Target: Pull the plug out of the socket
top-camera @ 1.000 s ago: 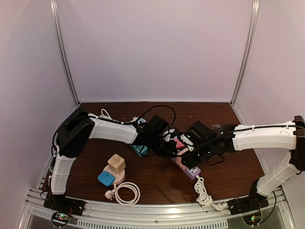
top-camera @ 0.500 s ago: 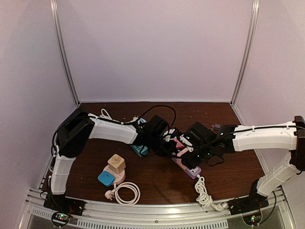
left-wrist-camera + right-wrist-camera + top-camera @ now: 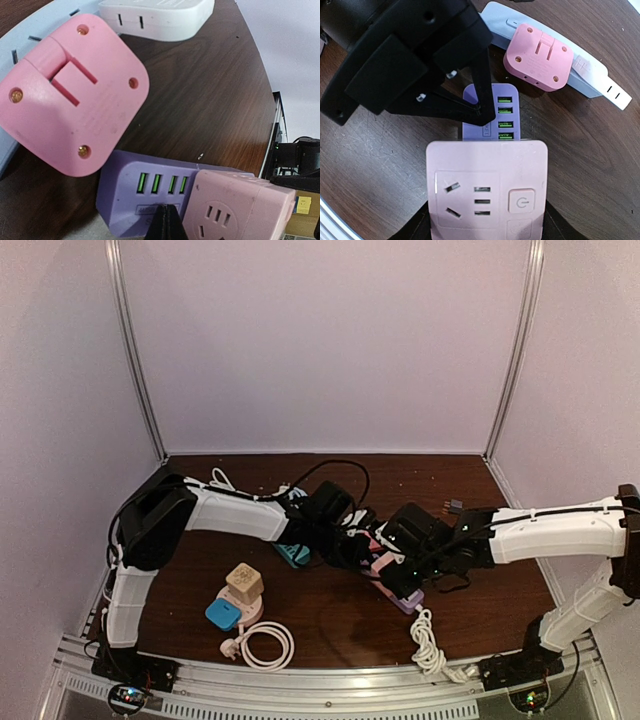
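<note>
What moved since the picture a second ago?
The right gripper, its jaws around the pale pink square adapter, slid slightly left and toward the wooden table's near edge. The left gripper stayed with shut jaws pressing the purple power strip; the strip and the white coiled cable stayed put.

Pale walls (image 3: 320, 340) on three sides, metal corner posts (image 3: 136, 350), dark wood tabletop (image 3: 330, 615), aluminium rail (image 3: 330, 681) along near edge.
</note>
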Action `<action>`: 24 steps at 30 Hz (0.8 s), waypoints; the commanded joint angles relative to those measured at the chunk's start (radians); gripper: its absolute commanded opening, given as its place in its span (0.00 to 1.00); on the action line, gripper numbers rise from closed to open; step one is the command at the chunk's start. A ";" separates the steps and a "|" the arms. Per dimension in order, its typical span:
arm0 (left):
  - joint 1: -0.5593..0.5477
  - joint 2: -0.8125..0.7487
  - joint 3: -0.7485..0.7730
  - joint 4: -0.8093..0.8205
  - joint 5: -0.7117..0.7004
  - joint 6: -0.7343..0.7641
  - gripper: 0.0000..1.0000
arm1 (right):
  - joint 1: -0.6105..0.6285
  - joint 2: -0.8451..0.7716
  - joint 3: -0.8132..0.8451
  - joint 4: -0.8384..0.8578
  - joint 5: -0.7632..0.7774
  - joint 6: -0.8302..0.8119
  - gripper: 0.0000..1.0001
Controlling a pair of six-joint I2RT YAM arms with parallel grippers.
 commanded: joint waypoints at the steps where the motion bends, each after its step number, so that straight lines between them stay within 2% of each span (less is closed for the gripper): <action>1: 0.004 0.090 -0.072 -0.251 -0.125 0.025 0.00 | 0.003 -0.110 0.012 0.132 0.083 0.009 0.36; 9: 0.005 0.075 -0.037 -0.255 -0.120 0.035 0.00 | -0.053 -0.156 -0.057 0.180 0.013 0.044 0.36; 17: 0.015 0.035 0.024 -0.250 -0.081 0.029 0.00 | -0.059 -0.142 -0.070 0.226 -0.031 0.061 0.34; 24: 0.051 -0.088 -0.012 -0.174 -0.039 -0.034 0.03 | -0.058 -0.157 -0.046 0.200 -0.002 0.076 0.33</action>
